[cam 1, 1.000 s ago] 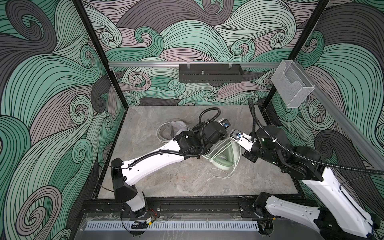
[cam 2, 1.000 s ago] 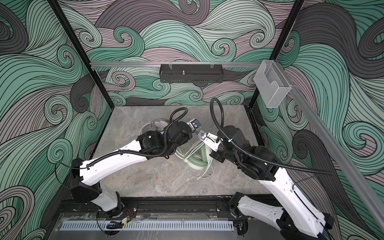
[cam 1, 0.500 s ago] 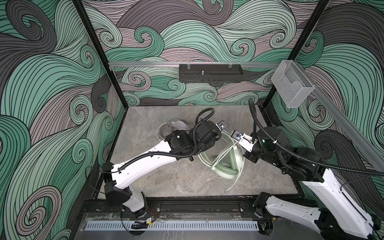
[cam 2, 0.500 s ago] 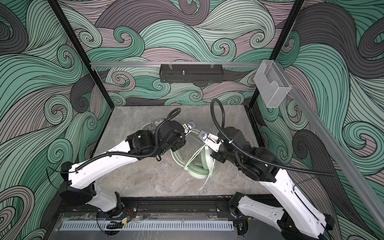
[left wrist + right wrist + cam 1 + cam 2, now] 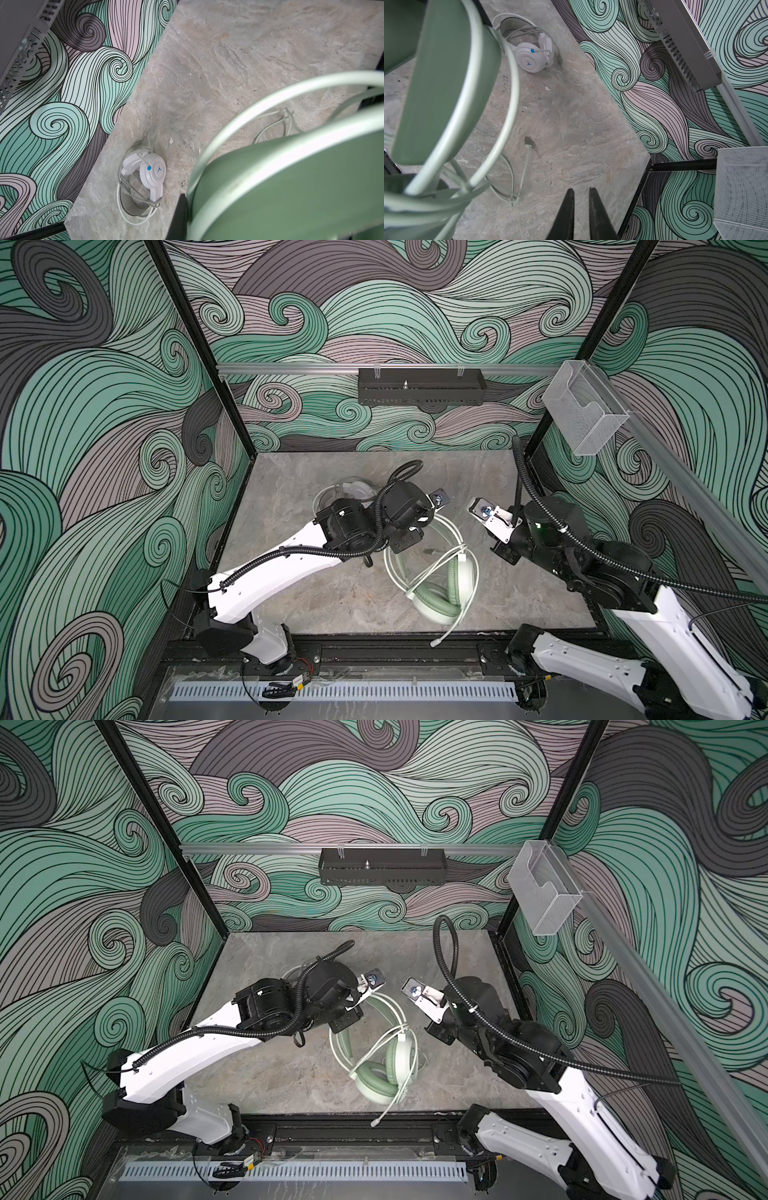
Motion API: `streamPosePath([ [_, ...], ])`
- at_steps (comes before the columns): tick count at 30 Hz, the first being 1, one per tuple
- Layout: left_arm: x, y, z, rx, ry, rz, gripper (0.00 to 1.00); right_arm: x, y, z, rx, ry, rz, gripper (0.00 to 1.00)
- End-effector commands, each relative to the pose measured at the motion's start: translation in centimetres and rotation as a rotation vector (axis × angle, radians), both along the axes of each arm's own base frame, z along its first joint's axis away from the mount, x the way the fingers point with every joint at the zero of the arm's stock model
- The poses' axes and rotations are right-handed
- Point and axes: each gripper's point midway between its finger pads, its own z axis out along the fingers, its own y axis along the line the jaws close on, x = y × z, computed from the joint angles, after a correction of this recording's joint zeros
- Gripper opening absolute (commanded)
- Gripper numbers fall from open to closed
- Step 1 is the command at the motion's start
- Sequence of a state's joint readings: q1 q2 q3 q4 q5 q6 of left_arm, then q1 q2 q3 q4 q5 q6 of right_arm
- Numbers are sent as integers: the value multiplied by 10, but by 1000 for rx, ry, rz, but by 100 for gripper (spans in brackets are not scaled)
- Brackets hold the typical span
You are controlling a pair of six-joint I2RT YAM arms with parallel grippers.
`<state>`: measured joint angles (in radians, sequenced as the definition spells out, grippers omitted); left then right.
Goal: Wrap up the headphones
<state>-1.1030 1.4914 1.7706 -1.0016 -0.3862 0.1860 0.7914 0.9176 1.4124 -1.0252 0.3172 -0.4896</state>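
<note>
Near the centre of the worktop [image 5: 311, 593], the left hand [image 5: 406, 540] has its jaws together on the headband of the mint green headphones [image 5: 440, 601]. The left wrist view shows one black finger [image 5: 178, 216] directly against the band's pale rim, with the band filling the lower right of that picture. The second finger is not visible there.

The mint green headphones hang from this grip with the headband uppermost and the padded earcups lower, toward the front of the worktop. Both top views show this attitude. Several turns of the cable [image 5: 451, 622] cross the earcups. Its free end trails down toward the front edge of the worktop, where the plug [image 5: 374, 1122] hangs in the air, clear of the black frame rail.

The right hand [image 5: 581, 190] stands just beside the headset, on its right side, and touches nothing. Its two black fingers are slightly apart, with bare worktop visible through the narrow gap.

The white headphones [image 5: 152, 172] lie flat on the worktop toward the rear, well apart from both hands. Their cable is looped around the headband. In a top view the left arm hides most of them [image 5: 353, 491].
</note>
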Motion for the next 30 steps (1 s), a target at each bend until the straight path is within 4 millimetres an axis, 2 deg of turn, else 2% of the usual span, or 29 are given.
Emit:
streamPosePath([
  [1, -13, 3, 44, -166, -1, 0, 0, 3, 1, 1, 41, -11, -22, 18],
  [5, -14, 6, 57, -215, 1, 23, 0, 2, 1, 0, 77, -9, -27, 21],
  [10, -16, 10, 80, -274, 12, 52, 0, 4, -5, -1, 158, -4, -80, 36],
  [14, -17, 10, 91, -332, 31, 68, 0, 10, -15, 2, 260, 18, -151, 48],
  [21, -12, 12, 128, -471, 28, 125, 0, 8, -22, -20, 516, 90, -200, 61],
  [24, -11, 16, 144, -521, 17, 138, 0, -3, -12, -25, 611, 98, -115, 63],
  [30, -9, 17, 165, -578, 3, 150, 0, -35, 13, -44, 654, 116, 118, 67],
])
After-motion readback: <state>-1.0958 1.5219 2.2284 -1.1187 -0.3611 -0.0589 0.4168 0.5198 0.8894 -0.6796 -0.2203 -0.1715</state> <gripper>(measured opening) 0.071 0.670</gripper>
